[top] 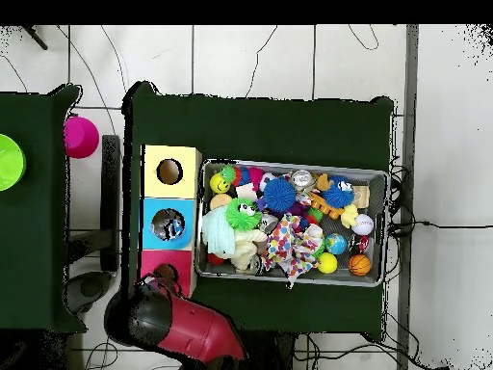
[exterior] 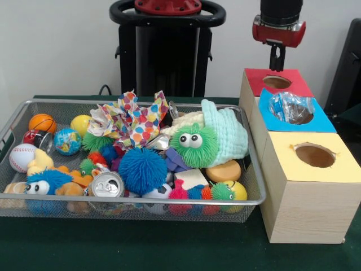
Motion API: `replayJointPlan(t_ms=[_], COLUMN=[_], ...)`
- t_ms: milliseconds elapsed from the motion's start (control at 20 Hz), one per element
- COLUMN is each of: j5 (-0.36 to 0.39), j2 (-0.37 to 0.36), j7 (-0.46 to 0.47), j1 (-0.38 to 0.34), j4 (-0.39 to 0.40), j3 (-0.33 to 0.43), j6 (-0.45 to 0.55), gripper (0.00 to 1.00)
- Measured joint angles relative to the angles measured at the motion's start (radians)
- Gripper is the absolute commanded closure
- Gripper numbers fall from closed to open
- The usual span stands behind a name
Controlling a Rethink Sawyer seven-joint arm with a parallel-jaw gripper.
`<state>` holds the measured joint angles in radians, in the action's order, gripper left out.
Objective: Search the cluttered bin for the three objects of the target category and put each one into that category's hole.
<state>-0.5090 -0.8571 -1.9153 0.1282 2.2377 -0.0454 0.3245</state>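
Hovering over the red-topped wooden box's hole (exterior: 276,82), your black gripper (exterior: 276,63) is holding its fingers shut; crumpled clear plastic (exterior: 290,106) is occupying the blue-topped hole (exterior: 299,116).

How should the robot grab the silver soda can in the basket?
Probably from straight above, pinching across the can's round top rim. It sits tilted by the basket's front wall with toys packed close around it, so its sides are hard to reach.

One wire bin (exterior: 17,116), three box holes – red (exterior: 276,82), blue (exterior: 297,116), yellow (exterior: 315,155) – soda cans (exterior: 107,185), one baseball (exterior: 21,157), one mini basketball (exterior: 42,123)
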Motion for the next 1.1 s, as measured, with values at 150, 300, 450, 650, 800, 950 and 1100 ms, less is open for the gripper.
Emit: replayJointPlan(t_ms=[150,300,450,650,800,950,1100], j5=[-0.008,-0.013,-0.013,-0.013,-0.018,-0.024,-0.027], j2=[0.012,0.029,0.046,0.06,0.078,0.11,0.118], j7=[-0.004,-0.005,-0.006,-0.006,-0.006,-0.006,-0.006], j1=[0.014,0.032,0.045,0.045,0.045,0.045,0.043], j4=[-0.012,-0.04,-0.075,-0.106,-0.136,-0.177,-0.191], j3=[0.0,0.0,0.0,-0.001,-0.002,-0.003,-0.004], j6=[0.0,0.001,0.001,0.002,0.002,0.003,0.028], gripper=[1.0,1.0,1.0,1.0,1.0,1.0,1.0])
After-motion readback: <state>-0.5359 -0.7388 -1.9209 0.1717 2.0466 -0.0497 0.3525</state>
